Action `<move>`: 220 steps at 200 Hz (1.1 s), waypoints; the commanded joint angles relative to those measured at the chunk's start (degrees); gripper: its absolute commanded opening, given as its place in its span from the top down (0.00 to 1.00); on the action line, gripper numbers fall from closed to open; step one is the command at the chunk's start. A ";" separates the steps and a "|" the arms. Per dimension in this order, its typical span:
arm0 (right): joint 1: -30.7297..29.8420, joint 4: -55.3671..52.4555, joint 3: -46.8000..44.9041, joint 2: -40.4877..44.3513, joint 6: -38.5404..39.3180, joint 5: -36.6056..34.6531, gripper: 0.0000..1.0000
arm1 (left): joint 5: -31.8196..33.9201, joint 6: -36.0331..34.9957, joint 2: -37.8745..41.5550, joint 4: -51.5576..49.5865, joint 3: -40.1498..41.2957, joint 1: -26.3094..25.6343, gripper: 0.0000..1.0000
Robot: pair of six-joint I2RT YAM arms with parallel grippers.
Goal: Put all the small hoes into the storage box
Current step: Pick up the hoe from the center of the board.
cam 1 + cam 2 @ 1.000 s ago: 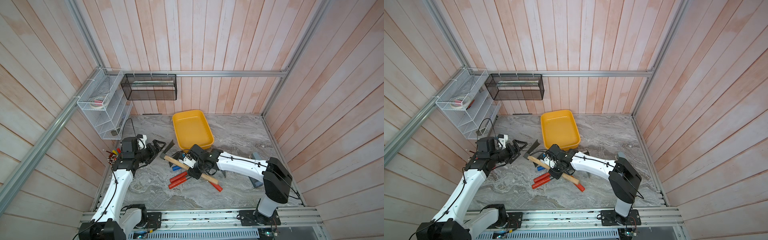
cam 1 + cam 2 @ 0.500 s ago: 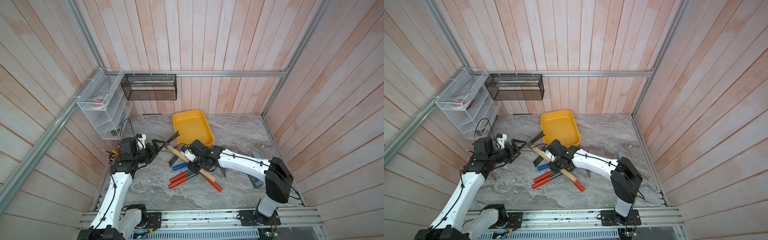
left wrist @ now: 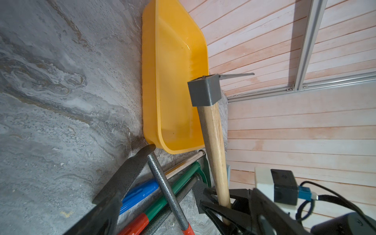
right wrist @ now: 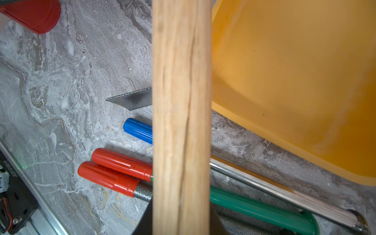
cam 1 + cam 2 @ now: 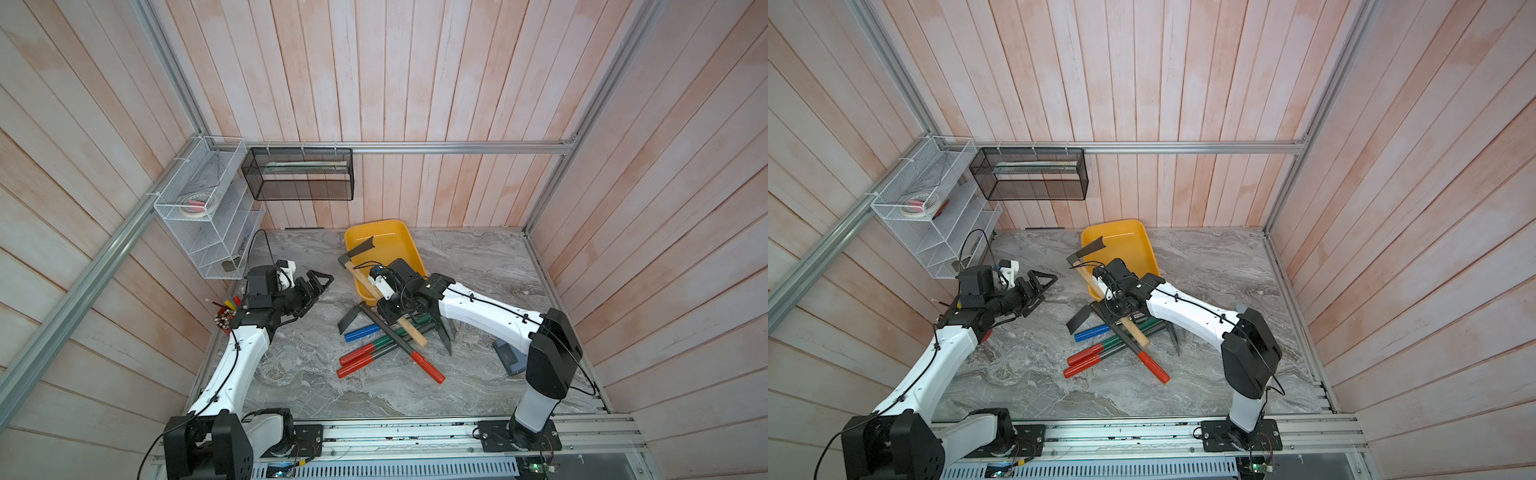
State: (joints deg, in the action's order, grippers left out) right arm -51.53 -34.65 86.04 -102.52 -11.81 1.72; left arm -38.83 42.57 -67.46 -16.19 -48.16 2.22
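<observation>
Over the marbled surface (image 5: 291, 374), the small hoe (image 5: 360, 249) is being held at the rim of the storage box (image 5: 397, 241), handle clamped in the right hand (image 3: 223, 201). Lowering inside, then release, is being called for.

Storage box (image 5: 397, 243) interior lies open — tool pile (image 5: 386, 345) crowds the floor (image 5: 307, 365) just before its near rim

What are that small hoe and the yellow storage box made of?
The small hoe has a pale, bare-looking wooden handle: grain and a dark crack show. Its head is matte grey, plastic or painted metal; I cannot tell. The storage box looks like glossy yellow plastic, with soft highlights.
</observation>
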 commanded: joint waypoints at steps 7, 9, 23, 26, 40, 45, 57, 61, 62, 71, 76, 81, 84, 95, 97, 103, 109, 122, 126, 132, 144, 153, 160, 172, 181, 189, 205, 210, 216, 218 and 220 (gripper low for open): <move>0.57 1.51 4.96 -1.19 -1.62 -3.81 1.00 | -0.81 -3.89 -2.86 3.02 -2.44 0.23 0.00; 0.67 1.41 5.20 -1.35 -1.70 -3.78 1.00 | -0.81 -4.11 -3.07 3.07 -2.46 0.24 0.00; 1.38 0.23 7.45 -2.55 -2.35 -3.30 1.00 | -0.57 -5.26 -4.27 3.27 -2.62 0.29 0.00; 1.53 -0.10 7.97 -2.82 -2.54 -3.11 1.00 | -0.47 -5.48 -4.48 3.27 -2.64 0.25 0.00; 2.39 -1.59 10.36 -4.47 -3.33 -2.12 1.00 | -0.24 -6.15 -5.46 3.55 -2.56 0.26 0.00; 2.78 -2.00 11.12 -5.18 -3.53 -1.70 1.00 | -0.24 -6.26 -5.69 3.84 -2.50 0.28 0.00; 3.63 -3.25 13.27 -6.74 -4.26 -0.10 1.00 | -0.07 -6.40 -6.11 4.82 -1.88 0.22 0.00; 3.98 -3.71 14.13 -7.31 -4.54 0.52 1.00 | -0.02 -6.48 -6.10 5.11 -1.62 0.22 0.00; 4.07 -3.82 14.32 -7.37 -4.58 0.68 1.00 | 0.02 -6.51 -6.10 5.24 -1.56 0.19 0.00; 4.72 -4.85 16.20 -8.68 -4.88 2.08 1.00 | 0.43 -6.78 -6.12 5.87 -1.04 0.23 0.00; 5.05 -5.29 17.26 -9.25 -4.95 2.98 1.00 | 0.70 -6.88 -6.10 6.19 -0.74 0.27 0.00; 5.37 -5.73 18.20 -9.80 -5.12 3.43 1.00 | 0.93 -7.09 -6.08 6.49 -0.43 0.22 0.00; 5.50 -5.91 18.71 -10.13 -5.19 3.68 1.00 | 1.09 -7.18 -5.97 6.62 -0.32 0.22 0.00; 6.06 -6.46 20.24 -11.04 -5.45 4.31 1.00 | 1.74 -7.64 -5.85 7.14 0.29 0.20 0.00; 6.15 -6.54 20.47 -11.19 -5.53 4.34 1.00 | 1.91 -7.78 -5.84 7.16 0.38 0.21 0.00; 6.55 -6.70 21.16 -11.69 -5.77 4.75 1.00 | 2.43 -8.07 -5.91 7.07 0.43 0.24 0.00; 6.99 -7.03 22.03 -12.18 -6.23 5.37 1.00 | 2.88 -8.42 -6.05 6.48 0.29 0.25 0.00; 7.77 -7.23 23.27 -13.21 -7.02 6.90 1.00 | 3.40 -9.24 -6.00 5.13 -0.26 0.24 0.00; 8.03 -7.32 23.65 -13.51 -7.24 7.21 1.00 | 3.64 -9.38 -5.82 5.04 -0.27 0.24 0.00; 8.31 -7.50 24.18 -13.97 -7.76 7.18 1.00 | 3.90 -9.43 -5.56 5.07 -0.10 0.25 0.00; 8.74 -7.85 25.57 -14.93 -8.22 7.07 1.00 | 4.28 -9.76 -5.07 5.03 0.09 0.24 0.00; 8.98 -8.41 26.63 -15.91 -8.47 7.05 1.00 | 4.67 -10.03 -4.80 5.02 0.11 0.24 0.00; 9.15 -8.98 27.99 -16.72 -8.57 7.04 1.00 | 4.96 -10.22 -4.74 4.94 0.17 0.24 0.00; 9.42 -10.08 30.18 -18.22 -8.68 6.98 1.00 | 5.08 -10.48 -4.91 4.62 0.13 0.24 0.00; 9.52 -10.77 31.76 -19.38 -8.60 6.98 1.00 | 4.80 -10.46 -5.18 4.56 0.13 0.24 0.00; 9.52 -11.30 33.09 -20.16 -8.53 6.77 1.00 | 4.44 -10.27 -5.30 4.58 0.17 0.25 0.00; 9.83 -12.60 35.77 -22.08 -8.83 6.28 1.00 | 4.29 -10.21 -5.50 4.55 0.17 0.26 0.00; 9.99 -12.90 36.50 -22.60 -8.99 6.35 1.00 | 4.37 -10.29 -5.57 4.50 0.17 0.27 0.00; 10.19 -13.34 37.38 -23.18 -9.11 6.50 1.00 | 4.38 -10.31 -5.64 4.52 0.17 0.20 0.00; 10.21 -13.45 37.61 -23.41 -9.17 6.56 1.00 | 4.38 -10.31 -5.59 4.52 0.17 0.28 0.00; 10.28 -13.43 37.86 -23.64 -9.19 6.57 1.00 | 4.38 -10.31 -5.58 4.50 0.17 0.25 0.00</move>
State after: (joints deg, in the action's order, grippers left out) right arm -41.93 -48.14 119.11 -124.62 -20.91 8.32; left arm -35.07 33.58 -73.28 -11.16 -48.84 2.24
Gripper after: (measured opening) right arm 0.255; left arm 0.998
